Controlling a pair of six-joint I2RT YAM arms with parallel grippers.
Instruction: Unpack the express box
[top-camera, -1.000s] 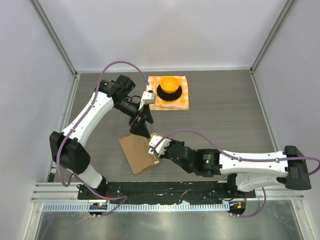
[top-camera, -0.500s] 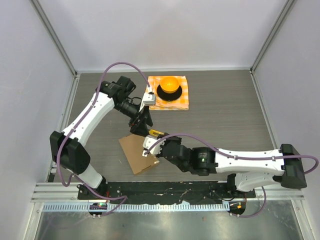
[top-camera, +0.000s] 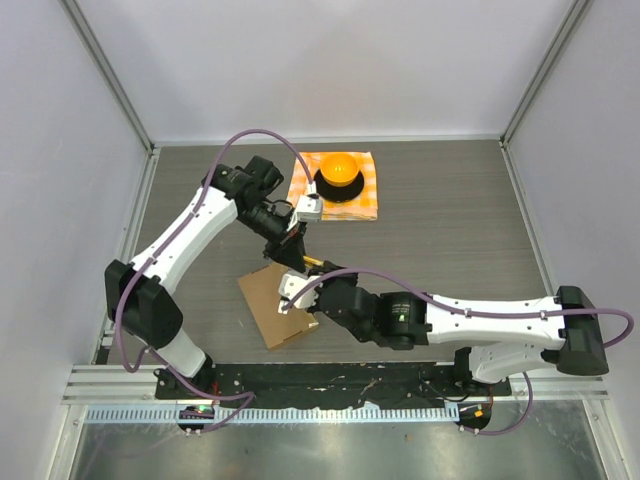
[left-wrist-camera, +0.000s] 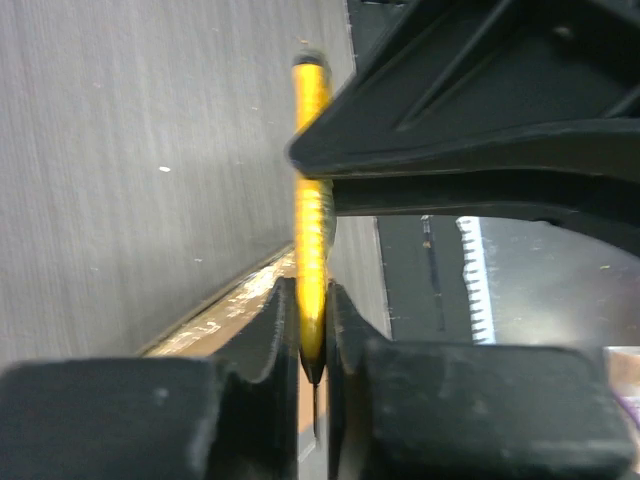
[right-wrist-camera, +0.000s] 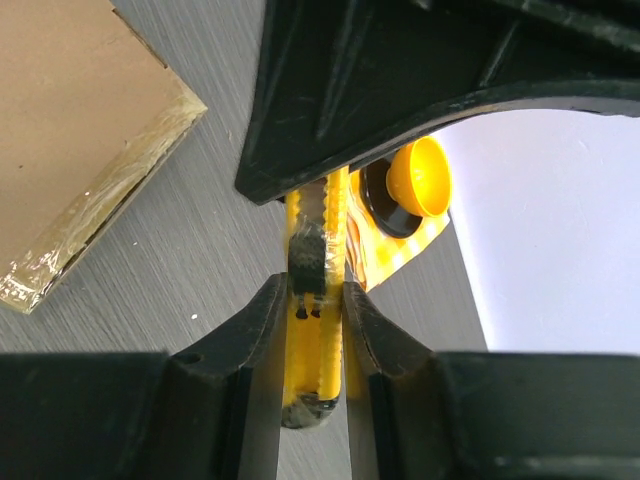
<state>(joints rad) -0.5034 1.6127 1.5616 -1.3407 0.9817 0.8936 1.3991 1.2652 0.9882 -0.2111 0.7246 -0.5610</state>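
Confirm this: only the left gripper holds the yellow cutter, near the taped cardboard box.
Wrong: the right gripper is shut on the yellow cutter too, as the right wrist view shows. The left gripper holds it, near the taped cardboard box.

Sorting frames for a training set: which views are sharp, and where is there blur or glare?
Top external: evenly lit, sharp. Left wrist: the left end effector is blurred, the yellow knife soft, the table grain sharper. Right wrist: the right end effector is out of focus, tape on the express box glints, the wall at right blown out.
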